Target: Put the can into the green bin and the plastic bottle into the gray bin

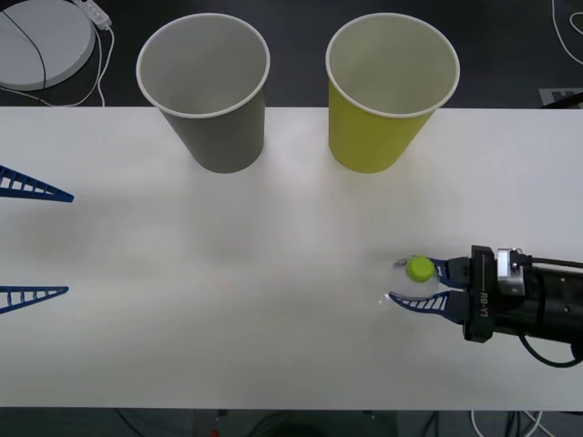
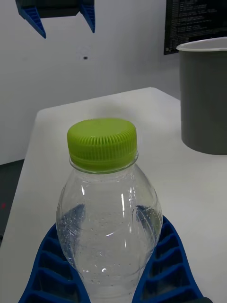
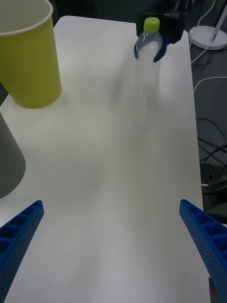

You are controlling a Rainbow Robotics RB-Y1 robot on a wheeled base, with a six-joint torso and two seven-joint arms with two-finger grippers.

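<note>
In the front view, the clear ribbed plastic bottle (image 1: 418,269) is gripped upright by the right gripper (image 1: 412,285), not yet binned in the gray tapered bin (image 1: 215,138), while the left gripper (image 1: 62,242) is held wide open and empty.

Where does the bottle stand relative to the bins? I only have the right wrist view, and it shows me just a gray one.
Observer: The plastic bottle stands upright on the table's right side, nearer the robot than the green bin.
Operator: And the gray one?
Observer: The gray bin stands left of the green one, both at the far edge.
Operator: Am I around the bottle?
Observer: The right gripper's fingers flank it.
Operator: Left arm?
Observer: The left gripper hangs open at the table's left.
</note>
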